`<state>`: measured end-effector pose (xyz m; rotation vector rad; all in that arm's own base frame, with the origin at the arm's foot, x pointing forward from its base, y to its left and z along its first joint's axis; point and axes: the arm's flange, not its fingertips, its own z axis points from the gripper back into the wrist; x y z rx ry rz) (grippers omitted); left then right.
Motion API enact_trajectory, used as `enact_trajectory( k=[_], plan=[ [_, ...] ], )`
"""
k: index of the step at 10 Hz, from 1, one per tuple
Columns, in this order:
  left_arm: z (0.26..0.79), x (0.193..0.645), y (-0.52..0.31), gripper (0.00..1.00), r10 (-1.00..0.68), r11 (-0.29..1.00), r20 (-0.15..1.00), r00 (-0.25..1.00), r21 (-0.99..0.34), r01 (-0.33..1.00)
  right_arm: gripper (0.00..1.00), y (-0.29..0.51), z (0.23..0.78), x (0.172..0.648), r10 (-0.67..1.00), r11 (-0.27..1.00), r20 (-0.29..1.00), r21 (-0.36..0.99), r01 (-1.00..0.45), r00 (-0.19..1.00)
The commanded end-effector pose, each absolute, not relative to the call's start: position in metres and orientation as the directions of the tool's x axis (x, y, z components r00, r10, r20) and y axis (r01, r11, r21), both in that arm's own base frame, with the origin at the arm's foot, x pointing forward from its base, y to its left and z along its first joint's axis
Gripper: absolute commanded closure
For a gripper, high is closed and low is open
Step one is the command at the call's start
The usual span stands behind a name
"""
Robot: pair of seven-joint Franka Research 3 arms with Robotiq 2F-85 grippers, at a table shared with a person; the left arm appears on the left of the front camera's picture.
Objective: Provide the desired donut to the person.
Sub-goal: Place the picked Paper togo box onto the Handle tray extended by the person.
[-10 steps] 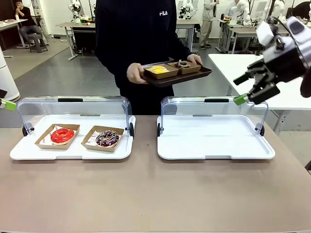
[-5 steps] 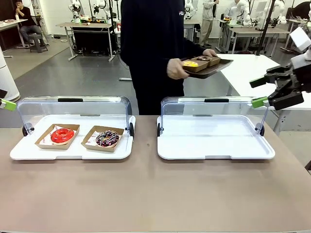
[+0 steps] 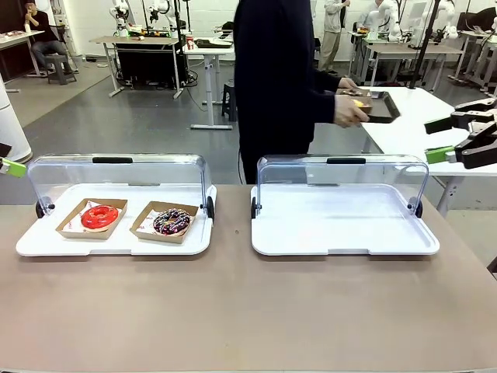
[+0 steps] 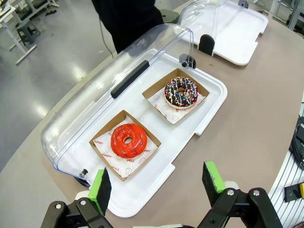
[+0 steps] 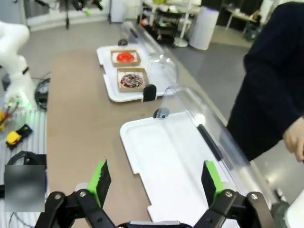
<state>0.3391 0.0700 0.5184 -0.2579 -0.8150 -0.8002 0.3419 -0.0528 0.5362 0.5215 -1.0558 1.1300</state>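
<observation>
Across the table, front view: red donut (image 3: 99, 217) and sprinkled donut (image 3: 172, 221) sit in card trays; right claw (image 3: 460, 141) wide, empty. Left wrist view: left claw (image 4: 159, 183) wide above them. Donuts likely soft, light; grip the card tray's rim.

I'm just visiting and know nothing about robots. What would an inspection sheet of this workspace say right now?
Surface: brown table, two white trays, clear lids raised.
Job's things: left tray holds a red donut and a chocolate sprinkled donut, each in a cardboard box; right tray holds nothing. The person carries a dark serving tray with something yellow on it, turned toward a side table.
Clutter: nothing seen on the tabletop.
Grippers: left gripper open above the donut tray; right gripper open, off the table's right edge.
Cables: black cables and small tools beside the table.
Surroundings: workshop with other tables and people.
</observation>
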Motion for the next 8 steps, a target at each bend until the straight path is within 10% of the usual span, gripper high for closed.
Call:
enact_trajectory(
  k=[1,8],
  plan=[
    [0.5173,0.3395,0.0717,0.0,-0.533,0.681,0.739,0.412,0.085,0.727,0.0,-0.0515,0.5345,0.3353,0.455,0.45,0.886,-0.141,-0.882,0.091],
    [0.5173,0.3395,0.0717,0.0,-0.533,0.681,0.739,0.412,0.085,0.727,0.0,-0.0506,0.5405,0.3394,0.464,0.481,0.873,-0.108,-0.87,0.148]
  ],
)
